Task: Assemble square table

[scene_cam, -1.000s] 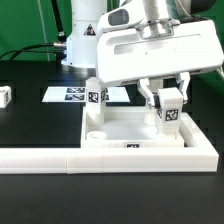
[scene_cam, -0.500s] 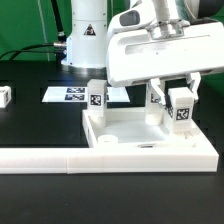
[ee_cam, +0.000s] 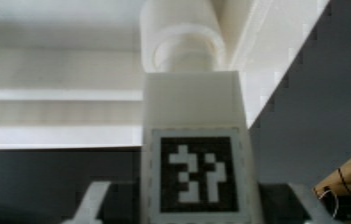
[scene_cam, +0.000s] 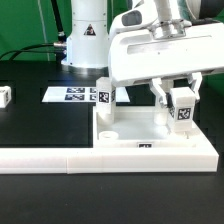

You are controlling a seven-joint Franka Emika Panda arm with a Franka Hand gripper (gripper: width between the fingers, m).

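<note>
Since the earlier frame the tabletop [scene_cam: 135, 126] has slid toward the exterior view's right, carrying with it the upright leg [scene_cam: 103, 95] that stands at its far corner on the exterior view's left. The leg in my tool [scene_cam: 181, 100] has shifted the same way. The tool is clamped narrow on this held leg [scene_cam: 182, 108], one finger on either side. The wrist view shows the leg's tagged face filling the gap between them. The held leg stands upright over the tabletop's near corner on the exterior view's right. I cannot tell whether its lower end is seated in the corner hole or only touching the tray. The tabletop lies near the table's [scene_cam: 40, 128] front edge, pressed against the long white barrier [scene_cam: 60, 157] that runs along that edge. Behind it, toward the table's back edge, the marker board [scene_cam: 72, 95] lies flat. One loose leg [scene_cam: 5, 96] sits well apart, at the table edge on the exterior view's left.
</note>
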